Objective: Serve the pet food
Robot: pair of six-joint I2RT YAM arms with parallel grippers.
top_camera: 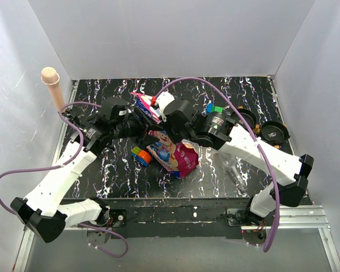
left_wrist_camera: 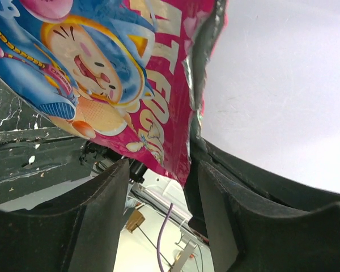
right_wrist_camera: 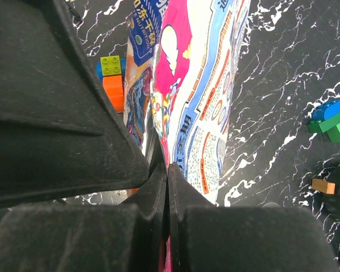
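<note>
The pet food bag (top_camera: 173,156) is glossy magenta with a blue panel and a cartoon animal. It hangs tilted over the middle of the black marbled table (top_camera: 226,90), its lower end clear of the surface. No kibble shows outside it. My right gripper (top_camera: 157,113) holds the bag's upper edge. In the right wrist view that gripper (right_wrist_camera: 168,167) is shut, with a pink strip of the bag (right_wrist_camera: 198,85) pinched between its pads. My left gripper (left_wrist_camera: 161,170) is open. The bag (left_wrist_camera: 102,73) hangs into its gap, close to the right finger (left_wrist_camera: 215,198) and unclamped.
Two small black bowls (top_camera: 275,131) (top_camera: 246,116) with brown tabs stand at the right. Blue-and-green blocks (top_camera: 214,107) lie near them, and an orange, blue and green block stack (top_camera: 140,156) lies beside the bag. A beige cylinder (top_camera: 52,85) stands at the left wall.
</note>
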